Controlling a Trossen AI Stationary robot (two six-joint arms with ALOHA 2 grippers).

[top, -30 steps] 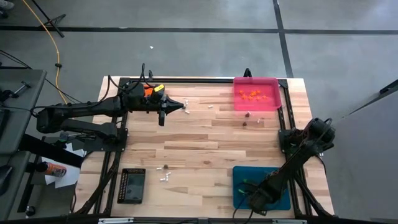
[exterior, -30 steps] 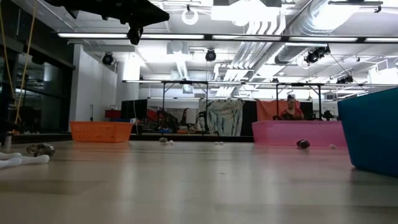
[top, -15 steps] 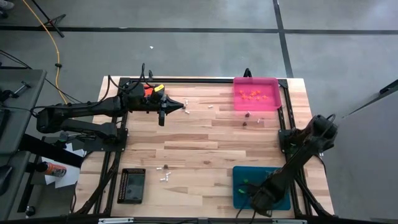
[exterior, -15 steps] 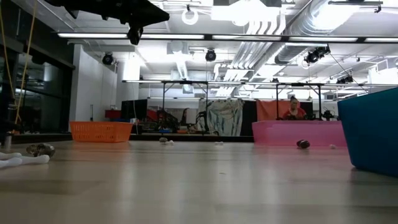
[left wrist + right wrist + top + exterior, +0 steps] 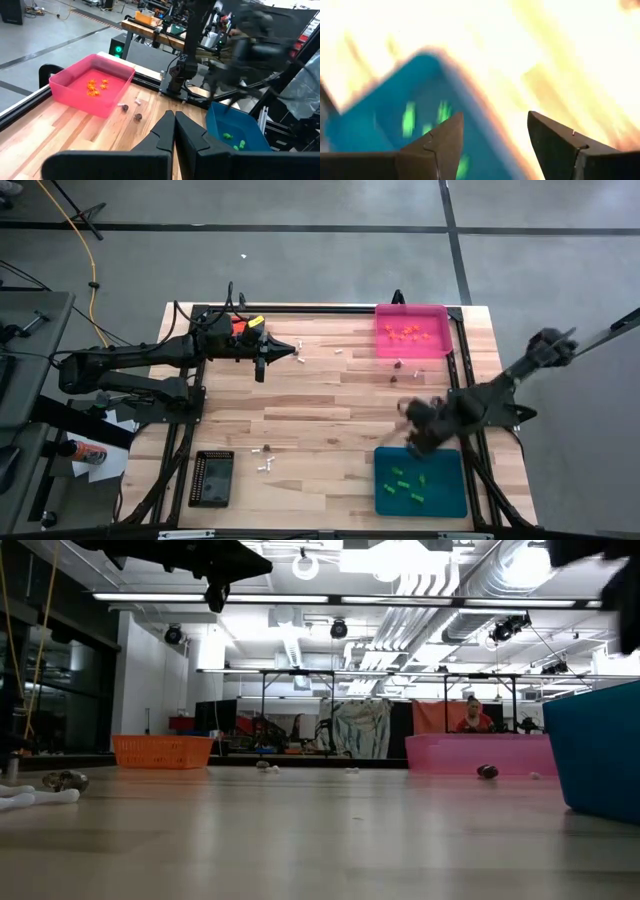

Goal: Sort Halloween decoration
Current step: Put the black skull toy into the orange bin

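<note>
Orange trinkets (image 5: pixel 405 333) lie in the pink tray (image 5: pixel 381 330) at the far right. Green trinkets (image 5: pixel 405 480) lie in the teal tray (image 5: pixel 463 480) at the near right. White and brown trinkets lie loose on the wood: a small cluster near the front left, and brown ones (image 5: pixel 396 370) just in front of the pink tray. My right gripper (image 5: pixel 412 425), blurred, hangs open over the teal tray's far left corner with nothing between its fingers (image 5: pixel 440 140). My left gripper (image 5: pixel 174 117) is shut and holds nothing, raised above the far left of the table (image 5: pixel 292 350).
A black tray (image 5: pixel 212 478) sits at the near left. An orange tray (image 5: pixel 162 750) stands at the far left, mostly under the left arm. Small white pieces (image 5: pixel 338 353) lie near the far edge. A metal frame borders the table. The middle of the wood is bare.
My right gripper has risen from low over the near part of the teal tray and swung fast toward the far edge and the table's middle, uncovering the green trinkets in the tray. The left arm has kept still.
</note>
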